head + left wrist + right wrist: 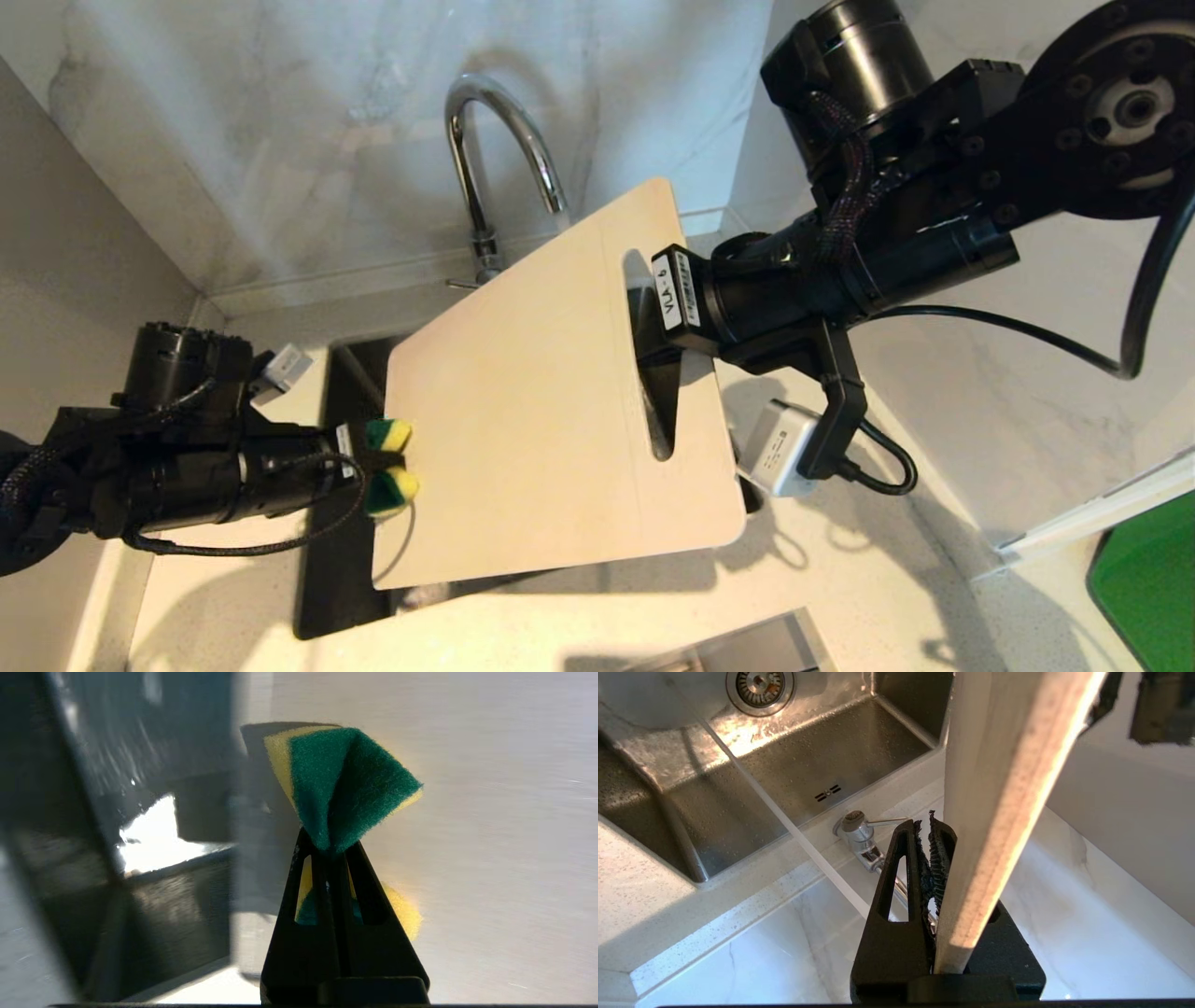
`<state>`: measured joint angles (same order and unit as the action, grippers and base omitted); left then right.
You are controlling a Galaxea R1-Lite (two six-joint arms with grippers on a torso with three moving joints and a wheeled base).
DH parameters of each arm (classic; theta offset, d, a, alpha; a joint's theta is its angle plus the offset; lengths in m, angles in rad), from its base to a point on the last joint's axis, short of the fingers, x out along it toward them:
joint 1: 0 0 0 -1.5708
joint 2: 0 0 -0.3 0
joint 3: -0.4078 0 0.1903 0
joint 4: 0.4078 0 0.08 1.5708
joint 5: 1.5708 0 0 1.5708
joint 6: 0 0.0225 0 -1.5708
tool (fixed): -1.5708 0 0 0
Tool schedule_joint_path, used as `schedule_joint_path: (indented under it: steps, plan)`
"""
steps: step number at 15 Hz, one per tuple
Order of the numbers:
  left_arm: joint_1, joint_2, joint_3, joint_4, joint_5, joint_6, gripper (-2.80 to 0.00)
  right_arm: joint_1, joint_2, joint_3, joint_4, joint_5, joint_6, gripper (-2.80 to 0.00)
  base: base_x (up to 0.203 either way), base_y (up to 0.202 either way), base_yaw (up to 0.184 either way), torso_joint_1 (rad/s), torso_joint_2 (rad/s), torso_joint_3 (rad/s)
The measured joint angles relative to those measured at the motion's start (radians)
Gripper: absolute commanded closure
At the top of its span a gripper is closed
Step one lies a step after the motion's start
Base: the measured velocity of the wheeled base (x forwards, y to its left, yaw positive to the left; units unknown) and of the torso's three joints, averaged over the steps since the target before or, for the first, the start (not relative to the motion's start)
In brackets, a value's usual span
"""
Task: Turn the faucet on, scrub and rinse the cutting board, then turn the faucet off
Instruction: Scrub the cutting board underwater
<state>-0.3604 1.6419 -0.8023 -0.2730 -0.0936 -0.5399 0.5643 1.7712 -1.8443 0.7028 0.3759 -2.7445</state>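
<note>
The sink [794,760] beneath both grippers holds no loose items; its wet steel basin shows a drain strainer [760,682] and an overflow slot. The right gripper [941,868] pinches the cutting board [541,392] at the strip beside its handle hole, holding it tilted above the sink. The left gripper [373,459], at the board's opposite edge, is clamped on a folded green-and-yellow sponge [392,467] that touches that edge. The faucet [495,159] stands beyond the board, its spout tip visible in the head view. The right wrist view shows the faucet base and side lever [882,822] on the speckled bench [654,914]. The left wrist view shows the sponge against the pale board face.
</note>
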Motion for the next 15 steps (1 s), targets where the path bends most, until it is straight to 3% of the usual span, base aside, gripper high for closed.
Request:
schedule_joint_path:
  steps: [3,8,12,15]
  plan:
    - [0.098,0.004,0.024,-0.004,-0.042,0.037,0.0,0.0,-0.009,0.009,-0.001,0.001,0.0,0.0,0.0,0.0,0.0,0.0,0.0,0.0]
    - [0.233,-0.032,-0.013,0.002,-0.057,0.104,0.0,0.0,-0.017,0.013,0.0,0.001,0.0,0.0,0.0,0.0,0.0,0.0,0.0,0.0]
    - [0.26,-0.133,-0.147,0.127,-0.065,0.108,0.0,0.0,-0.018,0.015,0.0,0.0,0.0,0.0,0.0,0.0,0.0,0.0,0.0,0.0]
    - [0.23,-0.205,-0.249,0.253,-0.069,0.098,0.0,0.0,-0.018,0.018,0.0,-0.001,0.0,0.0,0.0,0.0,0.0,0.0,0.0,0.0]
